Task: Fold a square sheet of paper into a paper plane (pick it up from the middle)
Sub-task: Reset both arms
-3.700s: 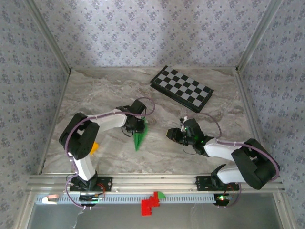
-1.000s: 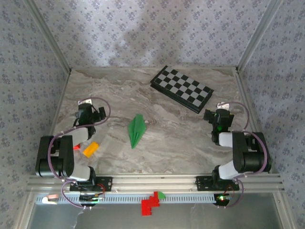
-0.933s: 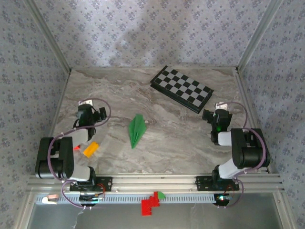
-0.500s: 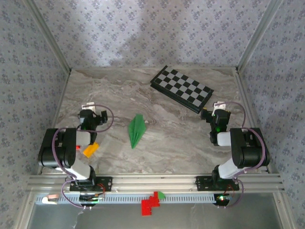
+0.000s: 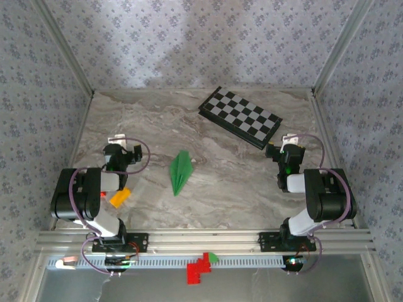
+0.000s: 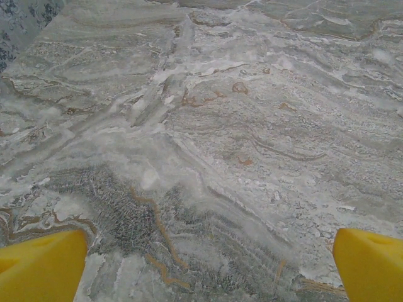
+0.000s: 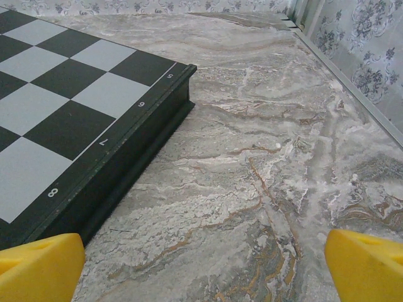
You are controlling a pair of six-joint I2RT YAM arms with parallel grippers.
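Observation:
The paper plane (image 5: 181, 172) is a narrow bright green dart with layered creases, lying flat in the middle of the marble table, tip toward the front. Nothing touches it. My left gripper (image 5: 118, 151) rests folded back at the left side, well clear of the plane. In the left wrist view the left gripper (image 6: 211, 264) stands open, its yellow fingertips (image 6: 41, 264) wide apart over bare marble. My right gripper (image 5: 286, 151) is folded back at the right side; in its wrist view the right gripper (image 7: 208, 264) is open and holds nothing.
The black-and-white checkerboard (image 5: 240, 117) lies at the back right, and its dark edge (image 7: 126, 157) runs just left of the right gripper. A small orange block (image 5: 119, 197) sits beside the left arm. A red piece (image 5: 199, 267) and a tiny green piece (image 5: 213, 257) rest on the front rail.
Earlier both grippers were at the plane in the middle, the left one on it. Both arms have since pulled back to their sides, leaving the plane lying free.

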